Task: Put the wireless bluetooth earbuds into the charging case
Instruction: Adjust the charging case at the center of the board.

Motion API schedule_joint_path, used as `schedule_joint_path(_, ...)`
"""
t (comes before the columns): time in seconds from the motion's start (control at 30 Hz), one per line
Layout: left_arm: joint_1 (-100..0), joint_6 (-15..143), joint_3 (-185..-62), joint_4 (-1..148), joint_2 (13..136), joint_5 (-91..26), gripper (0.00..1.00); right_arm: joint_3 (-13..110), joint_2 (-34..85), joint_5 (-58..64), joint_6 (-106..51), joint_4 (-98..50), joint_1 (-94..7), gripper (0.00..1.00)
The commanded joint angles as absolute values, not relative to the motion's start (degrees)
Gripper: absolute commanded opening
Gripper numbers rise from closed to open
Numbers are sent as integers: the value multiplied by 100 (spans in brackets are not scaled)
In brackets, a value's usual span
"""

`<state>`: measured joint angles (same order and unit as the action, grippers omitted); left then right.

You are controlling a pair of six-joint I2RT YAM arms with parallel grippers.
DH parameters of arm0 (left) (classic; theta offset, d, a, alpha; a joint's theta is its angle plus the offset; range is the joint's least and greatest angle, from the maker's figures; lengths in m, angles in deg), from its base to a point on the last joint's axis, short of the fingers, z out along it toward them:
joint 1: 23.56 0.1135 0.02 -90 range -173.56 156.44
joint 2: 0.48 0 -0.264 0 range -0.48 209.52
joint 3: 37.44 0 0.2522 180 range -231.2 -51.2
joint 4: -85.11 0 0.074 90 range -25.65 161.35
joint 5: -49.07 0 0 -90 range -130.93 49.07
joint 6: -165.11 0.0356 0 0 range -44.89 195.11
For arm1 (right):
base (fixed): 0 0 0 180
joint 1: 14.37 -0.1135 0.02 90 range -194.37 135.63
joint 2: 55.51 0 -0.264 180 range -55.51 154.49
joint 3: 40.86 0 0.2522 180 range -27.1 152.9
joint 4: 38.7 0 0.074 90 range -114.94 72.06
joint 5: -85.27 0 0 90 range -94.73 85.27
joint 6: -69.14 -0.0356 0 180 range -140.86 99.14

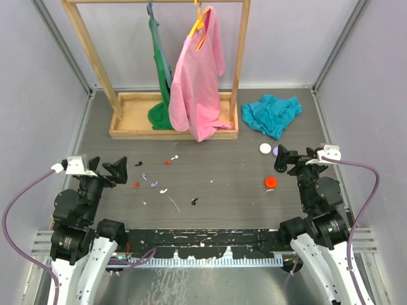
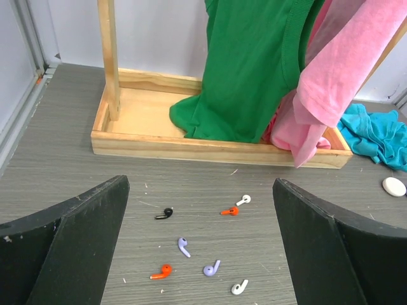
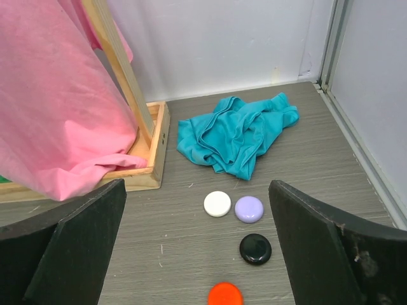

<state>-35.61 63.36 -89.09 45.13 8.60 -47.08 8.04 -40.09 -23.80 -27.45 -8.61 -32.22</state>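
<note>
Left pincer (image 2: 200, 184) gaped wide, right pincer (image 3: 197, 184) too, both empty. Tiny earbuds (image 2: 183, 246) looked v. light, hard & slick; I'd nip 1 across its bulb.

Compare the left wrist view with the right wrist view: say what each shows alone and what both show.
Only the left wrist view shows seven loose buds on the table: the black earbud, the red earbuds, the white earbuds and the lilac earbuds.
Only the right wrist view shows the lilac case, the black case and the red case.
Both show the pink garment, the wooden rack, the teal cloth and the white case.
</note>
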Motion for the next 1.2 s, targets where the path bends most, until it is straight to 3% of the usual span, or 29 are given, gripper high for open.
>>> schedule_joint_path(0.0, -3591, 6291, -8974, 4886, 780, -4759, 98, 1027, -3896, -2483, -2936, -1008, -3222, 100)
schedule_joint_path(0.43, -3639, 5779, -9256, 4645, 785, -4608, 98, 1258, -3011, -2585, -4186, -254, -3222, 100)
schedule_joint_path(0.97, -3755, 5681, -9092, 4412, 858, -4411, 98, 1130, -842, -2147, -5030, 463, -3197, 100)
schedule_joint_path(1.17, -3814, 5744, -9116, 4356, 874, -4460, 98, 782, -77, -1525, -5457, 394, -2760, 100)
